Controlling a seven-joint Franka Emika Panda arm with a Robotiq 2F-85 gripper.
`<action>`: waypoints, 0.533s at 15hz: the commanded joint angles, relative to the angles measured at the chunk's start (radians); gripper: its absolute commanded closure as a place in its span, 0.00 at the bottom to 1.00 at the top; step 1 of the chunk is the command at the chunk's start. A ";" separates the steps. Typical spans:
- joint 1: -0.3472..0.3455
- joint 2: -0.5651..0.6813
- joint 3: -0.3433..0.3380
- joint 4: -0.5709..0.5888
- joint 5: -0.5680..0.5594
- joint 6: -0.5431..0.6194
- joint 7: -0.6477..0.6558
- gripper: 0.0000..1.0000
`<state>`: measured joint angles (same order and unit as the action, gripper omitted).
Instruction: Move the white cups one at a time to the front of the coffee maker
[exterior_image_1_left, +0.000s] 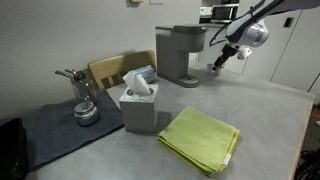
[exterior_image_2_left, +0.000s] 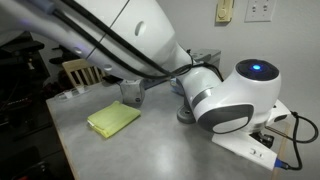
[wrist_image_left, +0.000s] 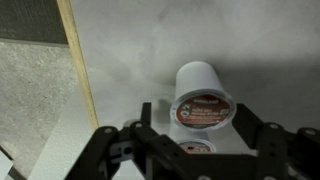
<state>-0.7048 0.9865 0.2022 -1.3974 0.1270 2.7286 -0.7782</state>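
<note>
Grey tabletop (exterior_image_1_left: 262, 112) is the biggest thing here. Next comes the robot arm (exterior_image_1_left: 250, 35), which reaches down at the far side. Right beside it stands the tall grey coffee maker (exterior_image_1_left: 178, 52). Smaller are the tissue box (exterior_image_1_left: 140, 104) and the green cloth (exterior_image_1_left: 200, 138), both nearer the middle. In the wrist view the fingers (wrist_image_left: 148, 125) are spread wide and hold nothing. A white cup (wrist_image_left: 200, 92) stands upright just ahead of them, in line with the gap. Its dark red top faces the camera. Lower down there may be another cup (wrist_image_left: 195, 146), but only a bit of red top shows, so I cannot be sure. To do this step well, I think the fingers should go down straight, one on each side of the round cup. They should close slowly so it does not tip or pop out. They should take just one cup and not bump the other. The wrist view shows the cups best; only a small white one can be found in an exterior view. An exterior view shows where the front of the coffee maker is, which the wrist view does not. In an exterior view the big white arm (exterior_image_2_left: 225, 95) fills the front and covers the spot where the fingers work.
</note>
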 joint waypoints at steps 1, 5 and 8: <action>-0.014 0.021 0.014 0.035 0.005 -0.032 -0.028 0.23; -0.013 0.021 0.015 0.037 0.006 -0.034 -0.029 0.30; -0.013 0.021 0.014 0.038 0.006 -0.036 -0.030 0.36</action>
<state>-0.7048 0.9867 0.2022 -1.3944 0.1270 2.7221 -0.7784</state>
